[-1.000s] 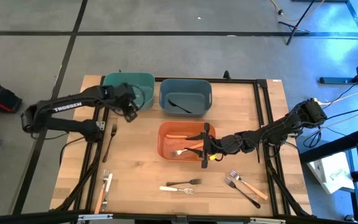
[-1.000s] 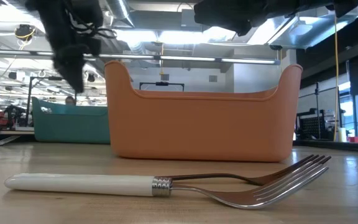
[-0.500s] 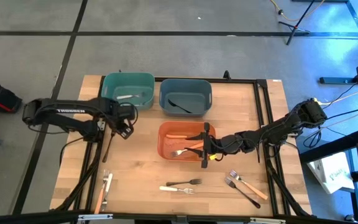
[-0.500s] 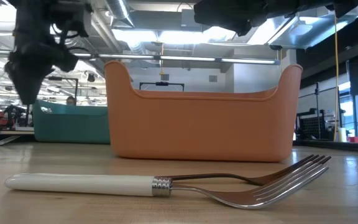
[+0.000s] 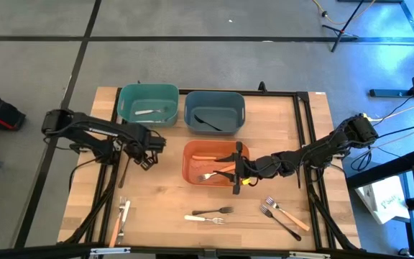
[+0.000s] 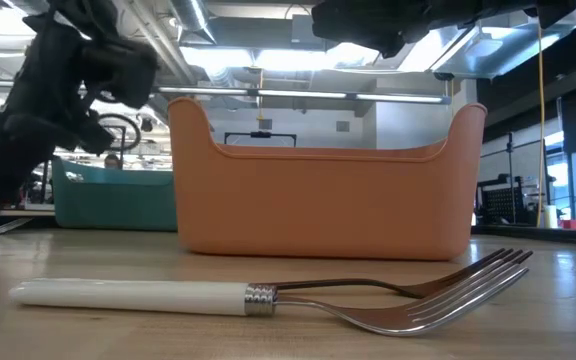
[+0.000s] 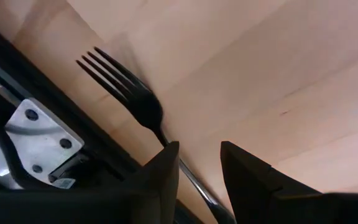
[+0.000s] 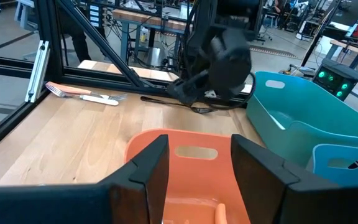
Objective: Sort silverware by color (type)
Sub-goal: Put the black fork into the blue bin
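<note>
My left gripper [image 5: 140,158] is open and low over the table's left side. In the left wrist view its fingers [image 7: 199,171] stand on either side of the handle of a black fork [image 7: 132,96] that lies flat on the wood. My right gripper [image 5: 239,167] hangs open over the orange bin's right rim [image 8: 194,140]. The orange bin [image 5: 210,164] holds orange-handled forks, the teal bin [image 5: 148,104] holds a white utensil, and the blue-grey bin [image 5: 214,111] holds a black one. A white-handled fork [image 6: 268,297] lies at the near edge.
Loose on the table are a black fork [image 5: 213,211] and a white fork [image 5: 204,219] near the centre, an orange-handled fork [image 5: 287,214] and a black fork [image 5: 279,221] on the right, and two utensils [image 5: 119,221] at the near left. A black frame rail [image 7: 48,109] runs beside the left fork.
My left gripper has moved from above the teal bin toward the table's near edge and down, ending low over the black fork on the left. My right arm has kept still.
</note>
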Robot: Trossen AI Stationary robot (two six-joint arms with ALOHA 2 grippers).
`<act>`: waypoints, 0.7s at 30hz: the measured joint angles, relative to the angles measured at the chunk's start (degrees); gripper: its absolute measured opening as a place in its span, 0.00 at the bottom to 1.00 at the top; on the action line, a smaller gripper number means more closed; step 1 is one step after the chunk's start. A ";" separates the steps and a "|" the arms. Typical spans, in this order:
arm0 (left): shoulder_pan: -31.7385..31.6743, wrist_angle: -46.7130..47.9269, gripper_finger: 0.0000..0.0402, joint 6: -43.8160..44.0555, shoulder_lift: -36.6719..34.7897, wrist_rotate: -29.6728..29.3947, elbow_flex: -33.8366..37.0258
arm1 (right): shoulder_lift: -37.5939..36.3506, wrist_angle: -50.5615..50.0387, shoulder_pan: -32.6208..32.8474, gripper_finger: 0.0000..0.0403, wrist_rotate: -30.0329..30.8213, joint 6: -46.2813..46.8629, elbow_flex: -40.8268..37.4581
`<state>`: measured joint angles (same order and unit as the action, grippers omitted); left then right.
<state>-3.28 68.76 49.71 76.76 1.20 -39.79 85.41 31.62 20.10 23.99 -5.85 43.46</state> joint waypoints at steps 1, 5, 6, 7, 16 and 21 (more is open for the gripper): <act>0.19 0.29 0.28 0.29 0.98 -0.19 0.00 | 0.00 0.00 0.00 0.40 0.00 0.00 0.00; 0.87 2.25 0.28 0.94 4.52 -0.62 0.00 | 0.00 -0.04 0.00 0.40 0.00 0.00 0.00; 1.10 2.24 0.28 0.95 5.18 -0.60 0.00 | 0.00 -0.04 0.00 0.40 0.00 0.02 0.00; 1.33 2.14 0.28 0.95 5.78 -0.62 0.00 | 0.00 -0.05 0.00 0.40 0.00 0.02 0.00; 1.63 1.69 0.28 -0.63 9.19 -1.67 1.19 | 0.00 -0.19 0.00 0.40 -0.02 0.91 0.00; 1.63 0.14 0.28 -1.03 9.17 -1.53 2.38 | 0.00 -0.22 0.00 0.40 -0.02 1.20 0.00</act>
<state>-1.65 68.89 48.68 85.93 -0.33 -37.41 85.41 31.40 20.10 23.97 -4.64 43.46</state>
